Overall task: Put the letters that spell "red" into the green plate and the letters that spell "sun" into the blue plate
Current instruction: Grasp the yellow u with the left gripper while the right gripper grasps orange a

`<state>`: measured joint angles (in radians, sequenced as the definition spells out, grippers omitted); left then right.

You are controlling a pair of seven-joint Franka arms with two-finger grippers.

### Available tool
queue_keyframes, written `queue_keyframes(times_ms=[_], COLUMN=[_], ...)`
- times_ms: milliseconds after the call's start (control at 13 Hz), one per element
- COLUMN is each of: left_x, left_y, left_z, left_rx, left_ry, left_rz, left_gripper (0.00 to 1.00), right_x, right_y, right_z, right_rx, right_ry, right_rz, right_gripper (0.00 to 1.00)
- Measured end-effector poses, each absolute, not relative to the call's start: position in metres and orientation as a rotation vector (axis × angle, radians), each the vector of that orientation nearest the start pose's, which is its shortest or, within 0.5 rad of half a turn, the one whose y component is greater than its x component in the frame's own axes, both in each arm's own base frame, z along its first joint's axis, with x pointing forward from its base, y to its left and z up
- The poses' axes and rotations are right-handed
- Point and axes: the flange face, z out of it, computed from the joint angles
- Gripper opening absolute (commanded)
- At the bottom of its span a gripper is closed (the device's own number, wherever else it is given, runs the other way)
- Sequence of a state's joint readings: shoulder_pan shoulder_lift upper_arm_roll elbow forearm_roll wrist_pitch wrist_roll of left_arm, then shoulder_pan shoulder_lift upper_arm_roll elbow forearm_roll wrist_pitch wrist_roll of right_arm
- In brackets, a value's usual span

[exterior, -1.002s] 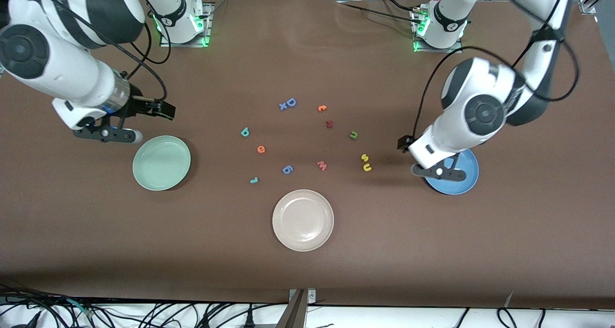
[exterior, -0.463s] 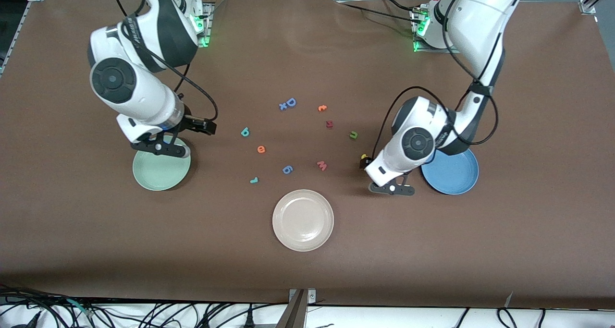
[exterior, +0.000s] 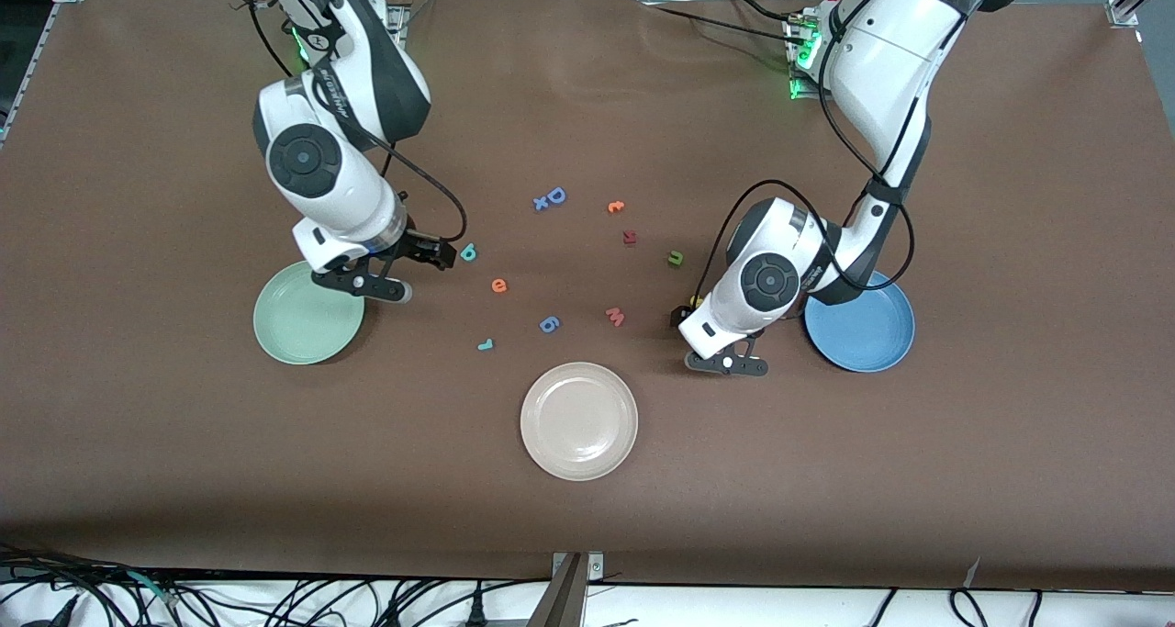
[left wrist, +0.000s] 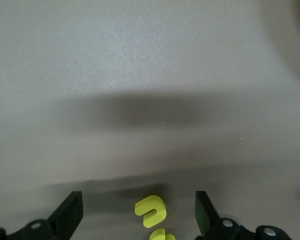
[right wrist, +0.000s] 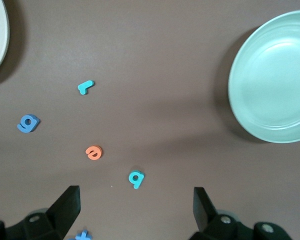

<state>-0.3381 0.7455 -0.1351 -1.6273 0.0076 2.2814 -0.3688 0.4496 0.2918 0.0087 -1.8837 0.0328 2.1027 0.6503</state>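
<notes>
My left gripper (left wrist: 137, 220) hangs open low over the yellow "u" (left wrist: 151, 210) and yellow "s" (left wrist: 162, 235), which lie between its fingers; the arm mostly hides both in the front view. The dark green "n" (exterior: 676, 258) lies nearby, and the blue plate (exterior: 867, 333) sits beside that arm. My right gripper (exterior: 363, 283) is open above the bare table between the green plate (exterior: 294, 329) and the letters. The teal "d" (right wrist: 136, 177), orange "e" (right wrist: 93, 152) and teal "r" (right wrist: 85, 87) lie on the table.
A cream plate (exterior: 578, 420) sits nearest the front camera. Other letters lie mid-table: a blue "D" (exterior: 554, 196) with a small blue "x" (exterior: 541, 204), an orange "c" (exterior: 616, 207), a dark red letter (exterior: 629, 237), a pink "m" (exterior: 615, 316) and a blue "6" (exterior: 549, 324).
Both arms swung in toward the table's middle. The left gripper left the blue plate and came down over the yellow letters. The right gripper moved past the green plate toward the letters.
</notes>
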Motion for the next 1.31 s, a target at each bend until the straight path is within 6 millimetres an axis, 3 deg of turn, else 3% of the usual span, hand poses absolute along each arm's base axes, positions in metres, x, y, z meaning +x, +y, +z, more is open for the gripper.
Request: queue_keyframes(times_ms=[231, 308, 540, 694, 848, 1079, 1311], left_x=[0.601, 0.600, 0.600, 0.601, 0.603, 0.604, 0.609], left_y=[-0.312, -0.313, -0.313, -0.314, -0.314, -0.313, -0.306], left_z=[0.168, 0.167, 0.164, 0.169, 0.172, 0.174, 0.183], left_rx=[-3.169, -3.167, -3.164, -3.168, -3.171, -3.170, -3.143], left_ry=[0.043, 0.023, 0.007, 0.006, 0.005, 0.002, 0.002], left_rz=[0.209, 0.212, 0.217, 0.206, 0.198, 0.196, 0.233], left_gripper=[0.98, 0.88, 0.43, 0.22, 0.17, 0.17, 0.17], right_x=[0.540, 0.538, 0.531, 0.527, 0.524, 0.518, 0.515], right_y=[0.290, 0.298, 0.324, 0.337, 0.346, 0.356, 0.357], right_z=[0.313, 0.302, 0.268, 0.245, 0.224, 0.198, 0.185], right_rx=[-3.130, -3.125, -3.108, -3.093, -3.076, -3.065, -3.070], right_ry=[0.372, 0.389, 0.425, 0.445, 0.467, 0.490, 0.506], right_rz=[0.110, 0.099, 0.064, 0.038, 0.011, -0.004, 0.009], right_gripper=[1.00, 1.00, 1.00, 1.00, 1.00, 1.00, 1.00])
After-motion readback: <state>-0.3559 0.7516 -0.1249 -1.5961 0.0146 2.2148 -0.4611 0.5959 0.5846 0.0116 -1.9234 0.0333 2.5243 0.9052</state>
